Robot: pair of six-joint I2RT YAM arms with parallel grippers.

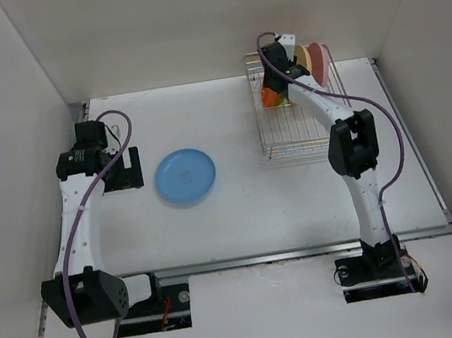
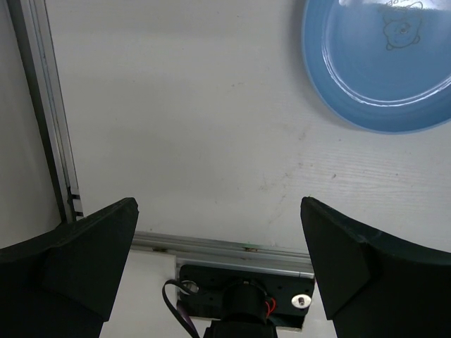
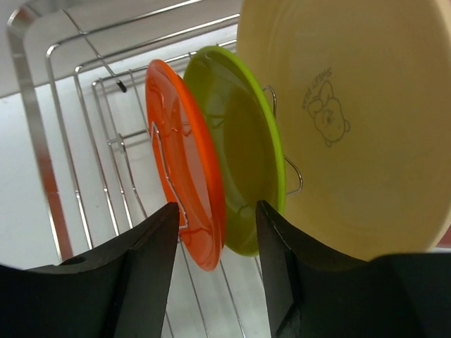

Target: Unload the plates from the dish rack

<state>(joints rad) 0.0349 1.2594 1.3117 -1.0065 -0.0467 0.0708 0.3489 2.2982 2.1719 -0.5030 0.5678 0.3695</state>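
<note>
The blue plate (image 1: 185, 176) lies flat on the table left of centre; it also shows in the left wrist view (image 2: 380, 63). The wire dish rack (image 1: 293, 133) stands at the back right. In it stand on edge the orange plate (image 3: 187, 162), lime green plate (image 3: 246, 155), pale yellow plate (image 3: 352, 120) and pink plate (image 1: 323, 63). My right gripper (image 3: 215, 208) is half open and closing, its jaws either side of the orange plate's lower rim, the green plate just beyond. My left gripper (image 2: 217, 204) is open and empty, left of the blue plate.
A metal rail (image 2: 211, 246) runs along the table's near edge, another (image 2: 42, 113) along its left side. White walls close in the left, back and right. The rack's thick frame bar (image 3: 35, 134) and thin wires stand left of the orange plate.
</note>
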